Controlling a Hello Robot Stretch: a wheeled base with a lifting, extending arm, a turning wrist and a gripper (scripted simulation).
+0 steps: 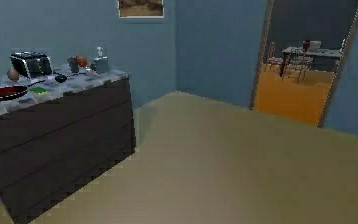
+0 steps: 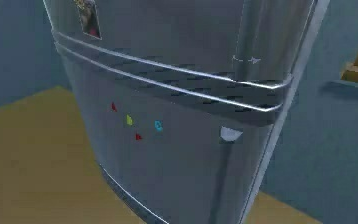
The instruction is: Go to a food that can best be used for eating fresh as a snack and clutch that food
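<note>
Cannot tell the pincer's state from these views. Likeliest candidate for the snack food: a small reddish round thing (image 1: 82, 62) on the desk (image 1: 92, 88), toward its far end, just beside a pale bluish container (image 1: 100, 61); too small to call apple or tomato with confidence. A second candidate, a small orange-brown round thing (image 1: 12, 73), near the toaster (image 1: 31, 64) and behind a red pan (image 1: 5, 94). Both judged well apart from the pincer, with a steel fridge (image 2: 177, 100) looming close on the arm's side instead.

Risks, as judged:
- Choosing the wrong round blob, with neither one clear at this range.
- Scraping the fridge while turning the base toward the desk, given the door's nearness on the arm's side.
- Stopping askew to the desk and leaving the food out of the pincer's reach, or tucked behind the toaster and container. A reach is then liable to topple those or roll the food off the edge.
- Drifting toward the open doorway (image 1: 297, 70) and the dining table (image 1: 307, 52) beyond, away from the target.

No readable writing anywhere. A sheet (image 2: 86, 15) stuck high on the fridge door, small coloured magnets (image 2: 129, 121) lower down and a framed picture (image 1: 141, 8) on the wall, all without legible letters.
</note>
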